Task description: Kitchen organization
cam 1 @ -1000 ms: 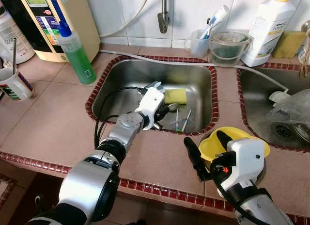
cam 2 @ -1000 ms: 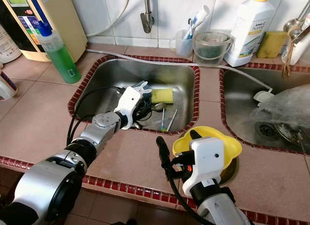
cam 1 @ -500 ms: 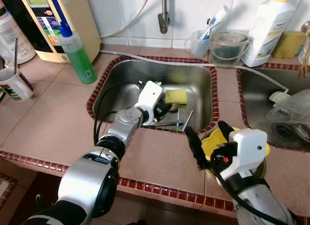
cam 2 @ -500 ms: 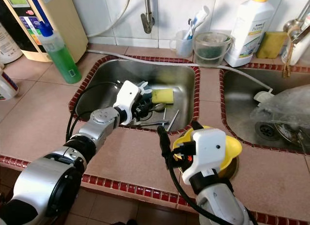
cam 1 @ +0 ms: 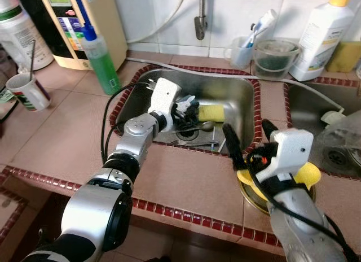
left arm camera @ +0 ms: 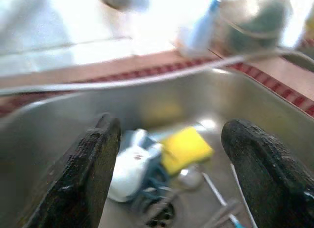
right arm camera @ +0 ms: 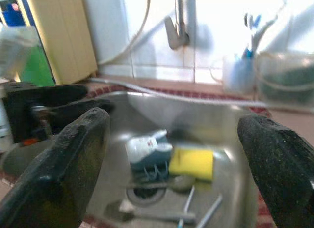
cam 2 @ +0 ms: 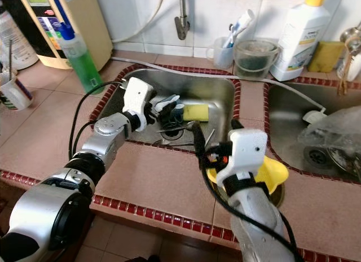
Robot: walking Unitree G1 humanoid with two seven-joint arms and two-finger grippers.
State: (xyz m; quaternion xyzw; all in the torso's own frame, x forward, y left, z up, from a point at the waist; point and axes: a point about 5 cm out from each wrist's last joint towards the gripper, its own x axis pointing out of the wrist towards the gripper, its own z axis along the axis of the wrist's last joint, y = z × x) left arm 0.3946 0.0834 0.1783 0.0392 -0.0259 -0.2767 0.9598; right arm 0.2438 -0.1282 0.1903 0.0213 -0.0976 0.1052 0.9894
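Left hand fingers apart over sink, above yellow sponge; right hand apart too.

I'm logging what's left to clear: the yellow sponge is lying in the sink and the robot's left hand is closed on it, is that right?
Not quite. The yellow sponge does lie in the sink, but the left hand is open, not closed on it: the left wrist view shows its two fingers spread wide with the sponge lying untouched beyond them.
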